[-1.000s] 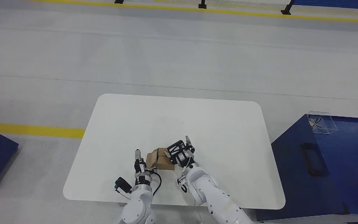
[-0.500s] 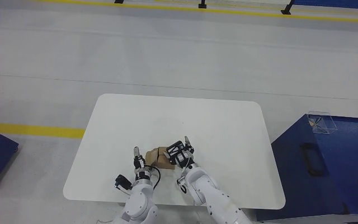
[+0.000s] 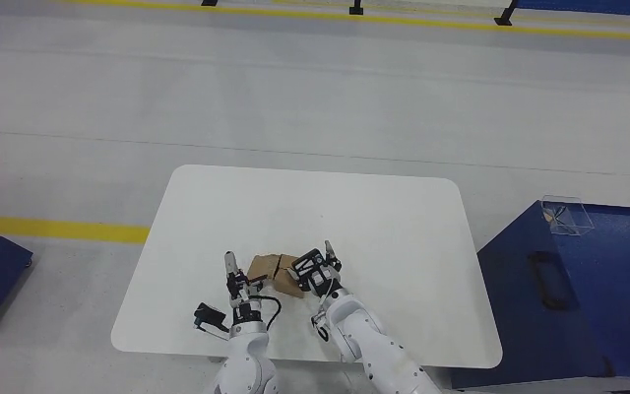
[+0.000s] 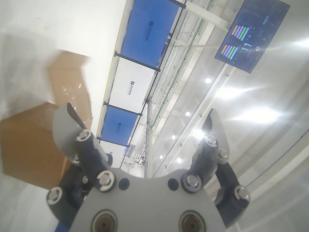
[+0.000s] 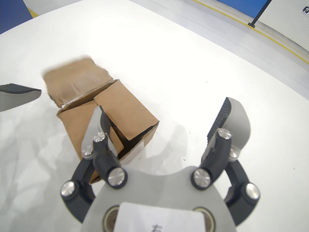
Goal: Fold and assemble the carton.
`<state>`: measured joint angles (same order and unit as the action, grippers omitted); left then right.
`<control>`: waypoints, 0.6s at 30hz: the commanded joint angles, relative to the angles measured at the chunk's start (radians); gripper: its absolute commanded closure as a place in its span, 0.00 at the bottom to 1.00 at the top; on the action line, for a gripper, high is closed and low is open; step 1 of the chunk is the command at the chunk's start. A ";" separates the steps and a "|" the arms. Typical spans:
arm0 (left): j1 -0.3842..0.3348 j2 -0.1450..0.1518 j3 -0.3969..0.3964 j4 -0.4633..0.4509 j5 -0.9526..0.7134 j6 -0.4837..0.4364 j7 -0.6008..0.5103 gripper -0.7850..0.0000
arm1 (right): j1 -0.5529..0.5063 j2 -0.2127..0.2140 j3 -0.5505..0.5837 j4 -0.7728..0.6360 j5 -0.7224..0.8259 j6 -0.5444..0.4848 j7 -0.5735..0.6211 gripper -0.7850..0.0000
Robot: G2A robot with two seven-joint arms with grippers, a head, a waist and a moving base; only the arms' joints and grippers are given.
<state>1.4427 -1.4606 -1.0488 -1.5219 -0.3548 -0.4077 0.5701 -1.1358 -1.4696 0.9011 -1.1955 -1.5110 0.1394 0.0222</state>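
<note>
A small brown carton (image 3: 271,272) lies near the front of the white table (image 3: 394,227), its end flap (image 5: 74,78) spread toward the left arm. My left gripper (image 3: 232,268) stands open just beside that flap, fingers pointing about level toward the table's far side. In the left wrist view the carton (image 4: 29,143) sits next to one finger (image 4: 66,119) of the left gripper (image 4: 141,119). My right gripper (image 3: 317,264) is open at the carton's other end. In the right wrist view the right gripper (image 5: 164,114) has one finger (image 5: 96,121) over the carton (image 5: 125,107), the other over bare table.
A blue cabinet (image 3: 551,295) stands off the table's right side, with a small clear box (image 3: 564,214) on it. The table's front edge (image 3: 177,347) runs close below both grippers. The left gripper's finger (image 5: 17,92) shows at the edge of the right wrist view.
My left gripper has drawn back to the left, away from the carton. The carton's end flap has swung out that way. The right gripper has hardly moved.
</note>
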 commanded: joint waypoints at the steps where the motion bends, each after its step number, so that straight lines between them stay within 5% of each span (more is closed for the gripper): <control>1: 0.012 -0.001 0.004 -0.004 0.021 -0.020 -0.026 0.00 | -0.003 0.000 0.005 -0.003 -0.002 0.000 0.001 0.00; 14: -0.030 -0.021 -0.043 0.067 -0.206 0.234 -0.058 0.00 | -0.022 0.001 0.036 -0.017 -0.006 -0.022 -0.002 0.00; 18: -0.061 -0.030 -0.038 0.110 -0.223 0.239 -0.069 0.00 | -0.025 0.000 0.038 -0.023 -0.013 -0.026 0.001 0.00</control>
<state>1.3876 -1.4883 -1.0900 -1.4224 -0.5822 -0.1620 0.4996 -1.1604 -1.4693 0.9386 -1.2169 -1.5233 0.1152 0.0218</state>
